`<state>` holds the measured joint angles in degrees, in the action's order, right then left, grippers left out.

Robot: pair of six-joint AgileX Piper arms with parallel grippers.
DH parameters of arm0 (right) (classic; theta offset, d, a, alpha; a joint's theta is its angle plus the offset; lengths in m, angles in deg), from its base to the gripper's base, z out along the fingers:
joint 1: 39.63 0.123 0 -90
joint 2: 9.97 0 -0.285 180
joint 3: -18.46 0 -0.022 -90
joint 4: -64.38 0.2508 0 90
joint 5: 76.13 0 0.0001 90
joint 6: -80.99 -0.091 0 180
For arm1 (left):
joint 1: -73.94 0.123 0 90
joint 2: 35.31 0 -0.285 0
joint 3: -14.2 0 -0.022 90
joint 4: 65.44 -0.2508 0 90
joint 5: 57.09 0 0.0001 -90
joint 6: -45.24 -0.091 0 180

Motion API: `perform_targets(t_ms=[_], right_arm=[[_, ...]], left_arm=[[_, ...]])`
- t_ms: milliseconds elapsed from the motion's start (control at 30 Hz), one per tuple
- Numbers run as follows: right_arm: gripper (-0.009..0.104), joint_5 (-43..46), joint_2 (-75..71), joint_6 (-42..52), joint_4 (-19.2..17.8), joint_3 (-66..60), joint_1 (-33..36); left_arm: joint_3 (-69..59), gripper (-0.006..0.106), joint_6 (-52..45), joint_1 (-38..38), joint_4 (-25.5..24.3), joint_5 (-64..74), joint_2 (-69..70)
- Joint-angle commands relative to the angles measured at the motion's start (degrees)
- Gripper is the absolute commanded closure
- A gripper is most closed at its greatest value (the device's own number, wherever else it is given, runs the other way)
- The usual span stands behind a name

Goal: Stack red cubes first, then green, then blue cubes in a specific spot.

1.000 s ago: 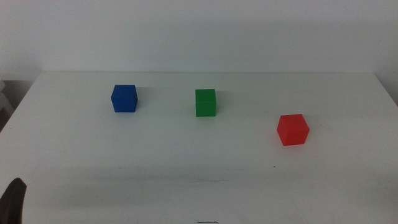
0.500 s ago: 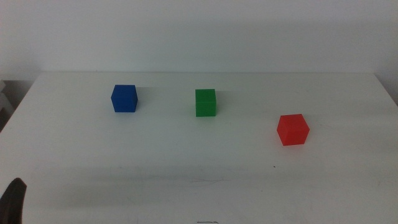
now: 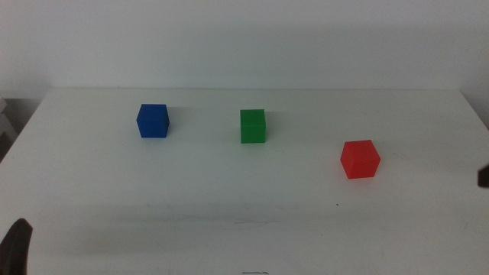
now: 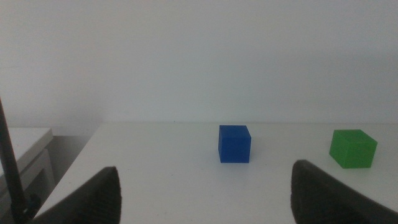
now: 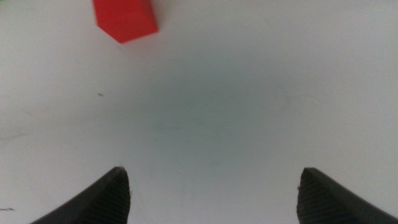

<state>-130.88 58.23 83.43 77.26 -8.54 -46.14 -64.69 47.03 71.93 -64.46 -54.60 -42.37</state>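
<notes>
Three small cubes stand apart on the white table [image 3: 229,191]. The blue cube [image 3: 153,121] is at the left, the green cube [image 3: 253,126] in the middle, the red cube [image 3: 360,159] nearer and to the right. My left gripper [image 4: 205,193] is open and raised at the table's near left, where only a dark tip [image 3: 15,244] shows; it faces the blue cube [image 4: 234,144] and the green cube [image 4: 352,149]. My right gripper [image 5: 214,196] is open above bare tabletop, with the red cube [image 5: 124,18] ahead of it. A dark bit of that arm [image 3: 484,176] shows at the right edge.
A white wall rises behind the table's far edge [image 3: 252,89]. A low white shelf or cabinet [image 4: 25,155] stands beyond the table's left side. A thin dark cable [image 4: 12,168] hangs there.
A dark part of the right arm has come into the middle view at the right edge. The cubes and the left gripper have not moved.
</notes>
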Motion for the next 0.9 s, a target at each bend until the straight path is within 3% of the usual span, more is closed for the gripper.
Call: perform_targets(t_ms=[0, 200, 467, 867], right_arm=[[0.011, 1.7, 1.4, 1.8, 2.6, 4.0, 0.3], [0.011, 1.5, 10.9, -1.0, -1.6, 12.7, 8.9], [0.011, -0.3, 29.3, -11.5, -16.3, 28.4, 21.1], [0.011, -3.4, 51.9, -11.6, -16.2, 47.4, 22.1]], left_arm=[[0.2, 0.007, 0.5, -0.2, 0.7, -4.8, 1.2], [0.2, 0.007, 0.5, -0.2, 0.7, -4.8, 1.2], [0.2, 0.007, 0.5, -0.2, 0.7, -4.8, 1.2], [0.2, 0.007, 0.5, -0.2, 0.7, -4.8, 1.2]])
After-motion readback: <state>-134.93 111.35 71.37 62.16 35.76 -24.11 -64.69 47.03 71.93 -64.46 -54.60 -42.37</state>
